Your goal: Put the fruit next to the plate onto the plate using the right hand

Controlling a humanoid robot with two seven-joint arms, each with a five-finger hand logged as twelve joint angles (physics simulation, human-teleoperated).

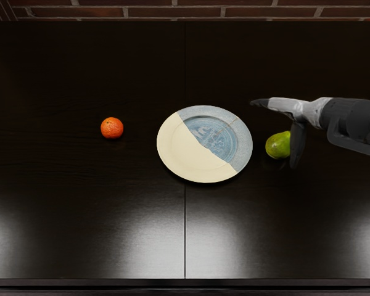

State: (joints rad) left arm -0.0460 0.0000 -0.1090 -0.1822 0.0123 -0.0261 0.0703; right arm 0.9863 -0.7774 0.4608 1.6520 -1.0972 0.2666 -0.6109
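A cream and blue plate (pixel 205 143) lies near the middle of the dark table. Just to its right sits a green fruit (pixel 277 145), with its right side hidden behind my right hand (pixel 291 123). That hand comes in from the right edge and hovers over the fruit, its fingers spread: one group points left above the fruit, another hangs down along the fruit's right side. The hand holds nothing. An orange (pixel 111 127) rests well to the left of the plate.
The dark table (pixel 86 216) runs to a brick wall (pixel 172 9) at the back. Its front edge lies along the bottom of the view.
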